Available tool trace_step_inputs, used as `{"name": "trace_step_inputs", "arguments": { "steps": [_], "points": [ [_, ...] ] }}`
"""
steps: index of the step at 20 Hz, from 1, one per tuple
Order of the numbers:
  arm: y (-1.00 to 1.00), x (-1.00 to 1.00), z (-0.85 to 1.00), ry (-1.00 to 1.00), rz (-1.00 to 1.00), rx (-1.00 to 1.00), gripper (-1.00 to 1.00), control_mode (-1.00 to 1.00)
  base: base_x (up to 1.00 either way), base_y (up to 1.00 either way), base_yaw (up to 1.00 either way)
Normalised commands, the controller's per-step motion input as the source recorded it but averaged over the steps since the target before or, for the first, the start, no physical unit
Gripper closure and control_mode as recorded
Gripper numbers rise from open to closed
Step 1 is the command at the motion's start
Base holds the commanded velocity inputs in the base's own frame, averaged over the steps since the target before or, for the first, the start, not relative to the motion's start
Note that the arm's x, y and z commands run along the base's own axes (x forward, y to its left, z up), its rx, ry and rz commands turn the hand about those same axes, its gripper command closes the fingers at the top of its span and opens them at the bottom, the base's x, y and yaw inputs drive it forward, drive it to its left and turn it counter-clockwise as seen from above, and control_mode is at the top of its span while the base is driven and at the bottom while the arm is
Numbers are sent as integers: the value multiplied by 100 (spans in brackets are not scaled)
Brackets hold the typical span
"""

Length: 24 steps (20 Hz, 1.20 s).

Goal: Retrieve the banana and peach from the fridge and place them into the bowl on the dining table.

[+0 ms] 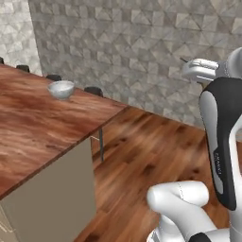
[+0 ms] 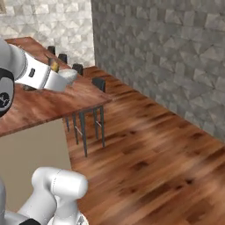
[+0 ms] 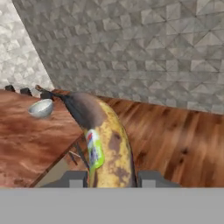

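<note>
Dining table (image 1: 33, 127): long reddish-brown wood-grain surface, glossy, with a pale side panel below; it lay to my left and ahead, dark stools (image 2: 99, 83) ranged along its far edge. Wood floor and a grey faceted wall stood beyond.

Banana (image 3: 103, 140): slim, yellow heavily mottled with brown, dark at the stem end, a small sticker on its flank. It was off the surface and carried in my pincer (image 3: 109, 180), pointing away from my hand toward the wall, stem outermost. My pincer's two fingers stood partway closed and clamped on its near end, one on either side. I judged it light, soft and easily bruised, its skin a little slick; the long free end would lever about in a swing, so a hold nearer the middle would sit steadier than this end grip, and the squeeze should be gentle.

Bowl (image 1: 61, 88): small, round, shallow, light grey, upright near the far edge of the surface, well apart from the banana. Its inside looked bare from my hand's view.
</note>
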Motion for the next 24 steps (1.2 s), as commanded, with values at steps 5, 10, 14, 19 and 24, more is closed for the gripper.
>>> {"name": "trace_step_inputs", "arguments": {
  "steps": [5, 10, 14, 19, 24],
  "points": [
    [0, 0, 0, 0, 0, 0, 100, 100, 100, -64, 41],
    [0, 0, 0, 0, 0, 0, 100, 100, 100, -92, 36],
    [0, 0, 0, 0, 0, 0, 100, 100, 100, -100, 35],
    [0, 0, 0, 0, 0, 0, 100, 100, 100, -90, 38],
    [0, 0, 0, 0, 0, 0, 100, 100, 100, -60, 47]
  ]
}}
